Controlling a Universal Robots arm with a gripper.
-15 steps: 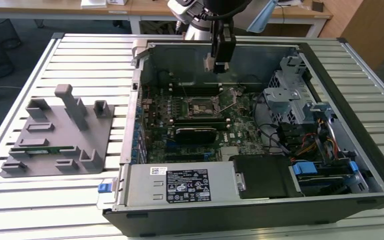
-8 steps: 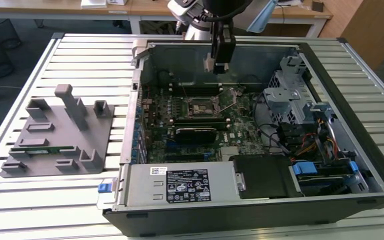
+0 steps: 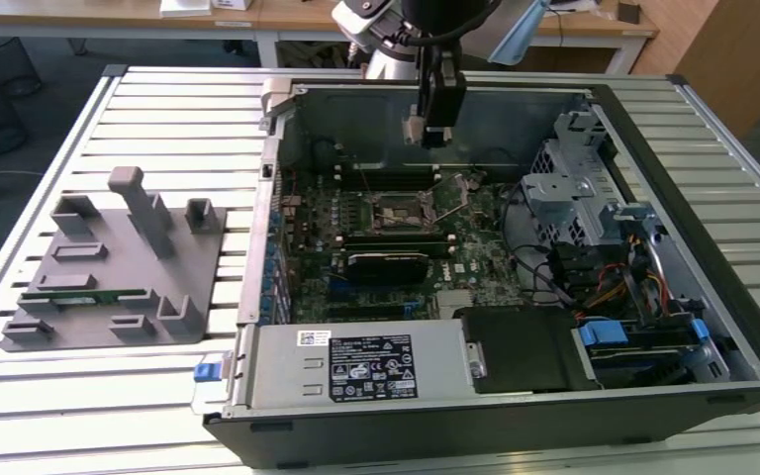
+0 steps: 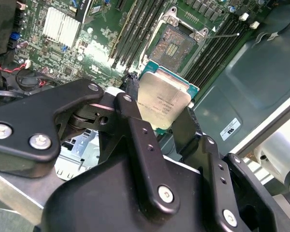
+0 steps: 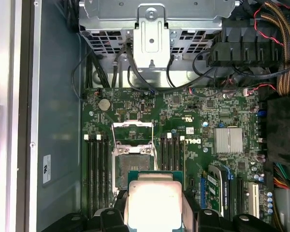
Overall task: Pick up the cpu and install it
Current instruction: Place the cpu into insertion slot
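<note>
Unreadable print marks the power supply label, case-wall sticker and cpu.

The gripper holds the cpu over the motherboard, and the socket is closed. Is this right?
No. The gripper holds the cpu over the motherboard, but the socket is open and empty, as the second wrist view shows.

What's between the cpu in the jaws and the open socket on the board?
Nothing. In the second wrist view the held cpu sits just short of the open socket, and the stretch between them is bare.
</note>
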